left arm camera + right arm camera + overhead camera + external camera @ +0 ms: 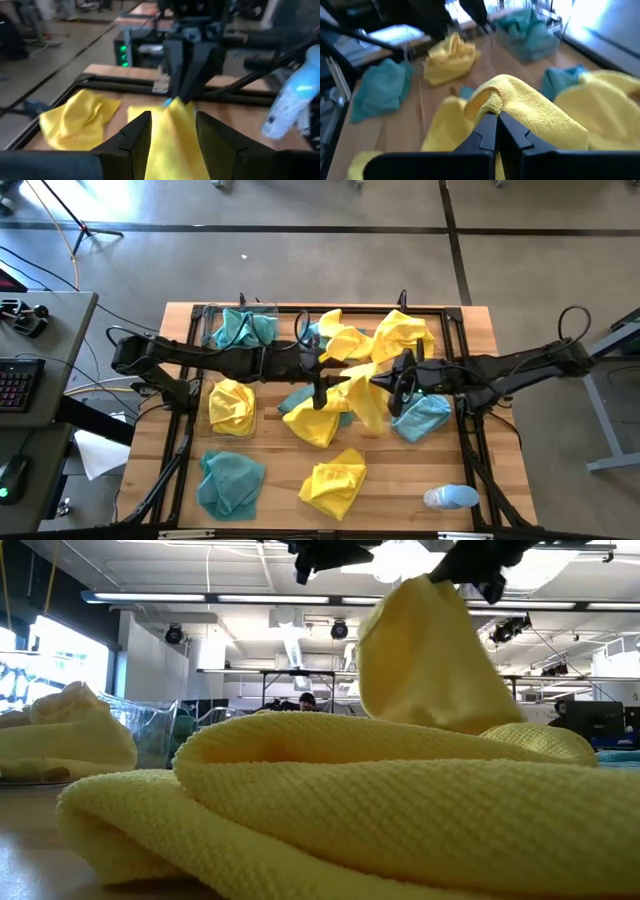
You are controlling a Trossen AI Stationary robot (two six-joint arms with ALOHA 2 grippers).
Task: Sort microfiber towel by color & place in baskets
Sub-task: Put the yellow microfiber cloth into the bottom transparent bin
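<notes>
High view: over the table's middle the right gripper (pixel 385 383) has its fingers pinched together on a yellow towel (pixel 366 402), lifted above the heap. The left gripper (pixel 322 385), fingers spread apart and empty, faces it just beside the same towel.

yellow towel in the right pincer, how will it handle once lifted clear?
Probably floppy: the yellow towel droops in folds from where the right pincer pinches it. Likely light, since that small pinch holds it up. Its fuzzy weave looks grippy, so slipping seems unlikely.
</notes>
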